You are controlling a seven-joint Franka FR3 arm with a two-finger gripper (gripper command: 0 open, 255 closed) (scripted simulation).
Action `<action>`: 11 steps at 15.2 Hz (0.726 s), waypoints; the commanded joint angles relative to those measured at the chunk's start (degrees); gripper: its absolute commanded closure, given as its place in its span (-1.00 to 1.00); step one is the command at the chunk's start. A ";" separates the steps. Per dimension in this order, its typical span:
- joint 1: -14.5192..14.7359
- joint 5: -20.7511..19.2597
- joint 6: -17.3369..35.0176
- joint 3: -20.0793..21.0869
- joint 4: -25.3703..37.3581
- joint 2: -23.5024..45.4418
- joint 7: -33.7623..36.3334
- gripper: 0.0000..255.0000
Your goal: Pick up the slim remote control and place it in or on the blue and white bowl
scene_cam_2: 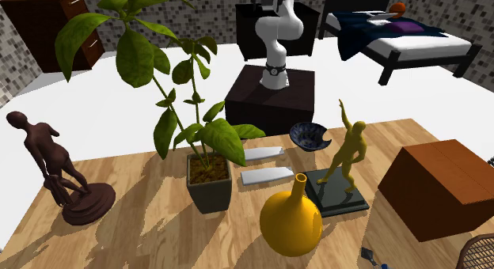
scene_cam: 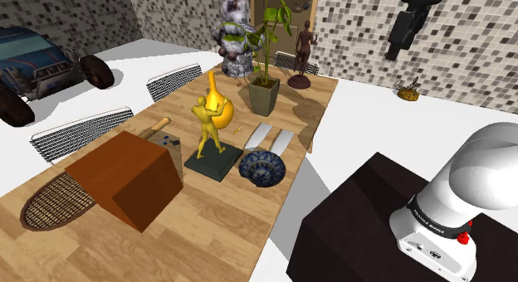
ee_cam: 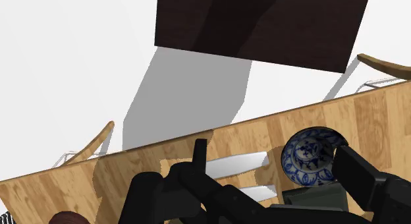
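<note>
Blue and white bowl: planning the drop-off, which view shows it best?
Shoulder view: the bowl sits whole, unobstructed, near the table edge. The second exterior view shows it farther off; the wrist view shows its patterned inside.

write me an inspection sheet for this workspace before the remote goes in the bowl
surface: wooden table, many things on it
job's things: two pale slim remotes side by side, first remote nearer the table edge, second remote next to it; blue and white bowl close to both, nothing in it
clutter: gold figure, yellow vase, potted plant, brown box, dark figurine
grippers: pincer open, holding nothing, raised well above the table
cables: nothing seen
surroundings: tiled walls, white floor, bed, truck, dark stand
</note>
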 commanded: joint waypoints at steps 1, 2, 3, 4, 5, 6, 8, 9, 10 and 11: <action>0.00 0.00 0.00 0.00 0.00 0.00 0.00 -1.00; -0.22 0.72 1.65 0.86 -1.30 0.40 1.97 -1.00; -0.45 1.43 3.34 1.74 -2.51 0.89 3.92 -1.00; -0.65 2.13 5.05 2.61 -3.64 1.49 5.85 -1.00; -0.87 2.81 6.78 3.49 -4.68 2.19 7.76 -1.00; -1.04 3.46 8.54 4.35 -5.63 3.00 9.67 -1.00; -1.40 4.70 12.12 6.09 -7.27 4.92 13.43 -1.00; -1.59 5.28 13.93 6.95 -7.95 6.03 15.29 -1.00; -1.77 5.83 15.77 7.81 -8.54 7.25 17.13 -1.00; -1.98 6.35 17.61 8.68 -9.04 8.56 18.97 -1.00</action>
